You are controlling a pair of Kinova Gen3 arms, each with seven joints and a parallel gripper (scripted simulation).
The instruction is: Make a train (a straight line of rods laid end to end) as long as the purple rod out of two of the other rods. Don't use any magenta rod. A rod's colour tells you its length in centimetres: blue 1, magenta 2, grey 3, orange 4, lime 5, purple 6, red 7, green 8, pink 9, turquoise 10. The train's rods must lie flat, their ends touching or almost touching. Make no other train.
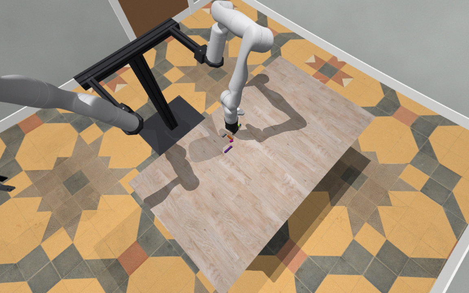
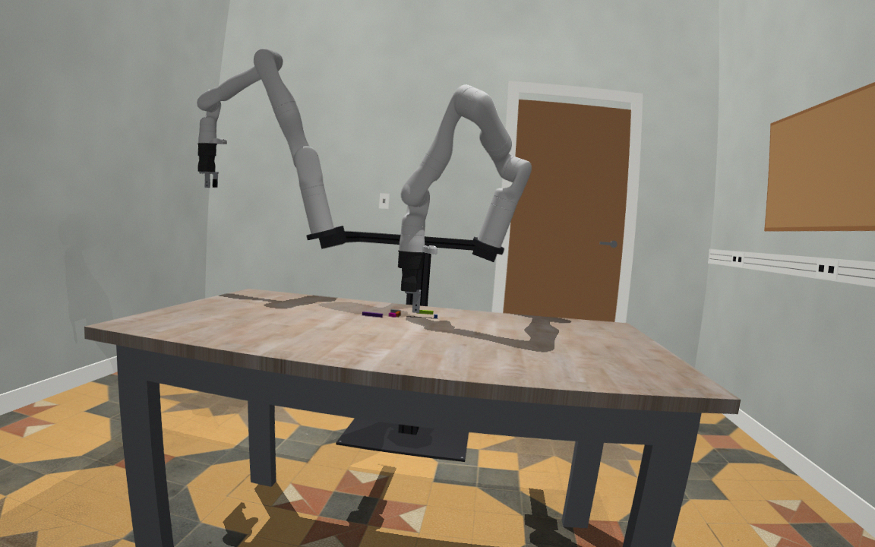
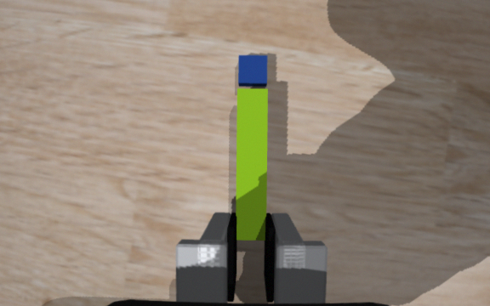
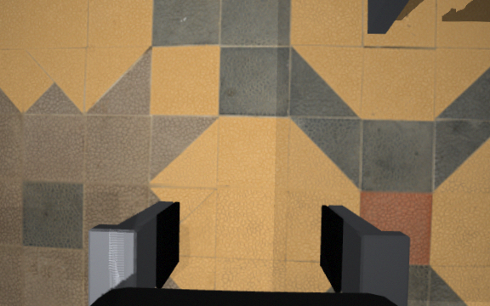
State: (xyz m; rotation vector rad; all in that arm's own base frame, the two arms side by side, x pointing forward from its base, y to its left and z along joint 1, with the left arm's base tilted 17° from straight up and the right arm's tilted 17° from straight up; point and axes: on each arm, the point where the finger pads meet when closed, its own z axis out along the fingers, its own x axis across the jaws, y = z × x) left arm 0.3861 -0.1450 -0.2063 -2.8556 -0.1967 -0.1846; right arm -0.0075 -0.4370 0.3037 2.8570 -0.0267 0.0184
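Landmark: the lime rod. You have its near end, in the left wrist view, clamped between the fingers of the left gripper. It lies level, low over or on the table; you cannot tell whether its underside touches the wood.

Blue rod: on the table just beyond the lime rod's free end, in line with it. From your left wrist view, a thin gap shows between the facing ends; actual contact cannot be confirmed.

Other rods, all to one side of the lime rod, on the gripped-end side: grey rod, orange rod and magenta rod are near it, with orange and magenta close together. Purple rod, your length reference, lies flat, farther from the lime rod than those three.

Your right gripper is well apart from the lime rod, above the floor and off the table; fingers spread wide, nothing between them.
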